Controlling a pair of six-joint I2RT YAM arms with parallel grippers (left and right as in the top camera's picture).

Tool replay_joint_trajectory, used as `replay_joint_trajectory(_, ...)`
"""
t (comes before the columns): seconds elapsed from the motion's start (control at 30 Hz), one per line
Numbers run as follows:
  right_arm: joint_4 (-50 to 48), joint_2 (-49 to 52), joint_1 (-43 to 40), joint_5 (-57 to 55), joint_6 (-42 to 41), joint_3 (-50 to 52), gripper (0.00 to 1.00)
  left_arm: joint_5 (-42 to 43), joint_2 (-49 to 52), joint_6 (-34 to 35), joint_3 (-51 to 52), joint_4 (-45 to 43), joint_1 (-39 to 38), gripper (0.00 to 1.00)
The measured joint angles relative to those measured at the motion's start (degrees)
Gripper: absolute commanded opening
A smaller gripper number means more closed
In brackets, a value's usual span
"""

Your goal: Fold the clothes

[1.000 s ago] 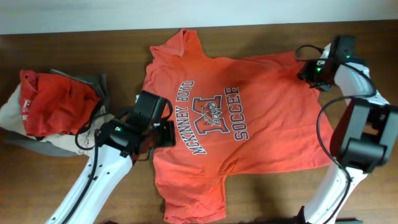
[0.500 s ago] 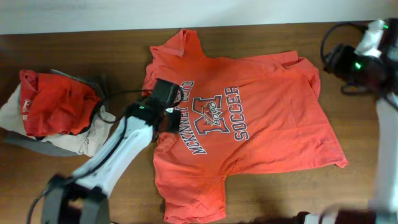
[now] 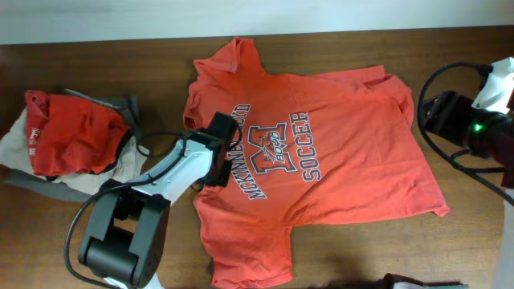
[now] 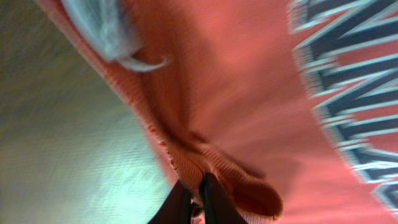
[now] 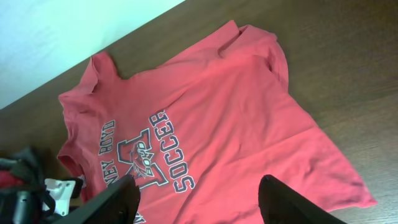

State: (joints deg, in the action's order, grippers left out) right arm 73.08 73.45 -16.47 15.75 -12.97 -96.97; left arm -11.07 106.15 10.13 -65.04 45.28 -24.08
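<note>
The clothes, an orange-red T-shirt (image 3: pixel 321 152) with a navy-and-white "McKinney Boyd Soccer" print, lies spread flat on the brown table (image 3: pixel 466 241), neck to the left and hem to the right. My left gripper (image 3: pixel 215 152) sits low at the neck opening. In the left wrist view its dark fingers (image 4: pixel 214 202) are pressed together on the ribbed collar (image 4: pixel 242 186), which bunches up between them. My right gripper (image 5: pixel 198 183) hangs high over the table's right side, open and holding nothing, and looks down on the shirt (image 5: pixel 217 118). In the overhead view the right gripper (image 3: pixel 446 119) is off the shirt's hem.
A pile of other garments lies at the left: a red one (image 3: pixel 72 132) on top of beige and grey ones (image 3: pixel 20 148). A white wall (image 3: pixel 257 16) runs along the table's far edge. Black cables (image 3: pixel 438 152) loop beside the right arm.
My left gripper has shut on the collar after coming down to it. The right arm has pulled away from the shirt's far right corner, rising toward the right edge.
</note>
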Motion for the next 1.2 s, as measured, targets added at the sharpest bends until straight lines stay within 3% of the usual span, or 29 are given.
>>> replay_joint_trajectory(0.17, 0.0, 0.0, 0.0, 0.0, 0.0, 0.0, 0.66, -6.8, 0.0, 7.5, -0.1, 6.2, 0.1, 0.01)
replay_joint_trajectory(0.27, 0.0, 0.0, 0.0, 0.0, 0.1, 0.0, 0.66, -10.9, 0.0, 11.1, -0.1, 9.2, 0.3, 0.07)
replay_joint_trajectory(0.53, 0.0, 0.0, 0.0, 0.0, 0.2, 0.0, 0.66, -17.1, 0.0, 17.3, -0.2, 13.7, 3.0, 0.47)
replay_joint_trajectory(0.8, 0.0, 0.1, 0.0, 0.0, 1.0, 0.0, 0.67, -17.0, 0.0, 19.3, -1.0, 14.4, 8.5, 0.46)
replay_joint_trajectory(0.9, 0.1, 0.9, 0.0, 0.0, 1.2, 0.0, 0.66, -14.8, -0.5, 18.1, -2.2, 14.1, 8.0, 0.46)
replay_joint_trajectory(1.0, 0.4, 2.0, 0.0, 0.0, 1.2, 0.0, 0.67, -13.1, -1.9, 17.1, -2.7, 14.0, 7.1, 0.38)
replay_joint_trajectory(1.2, 0.5, 3.0, 0.0, 0.0, 1.2, 0.0, 0.66, -9.6, -5.3, 14.9, -3.1, 13.9, 5.0, 0.38)
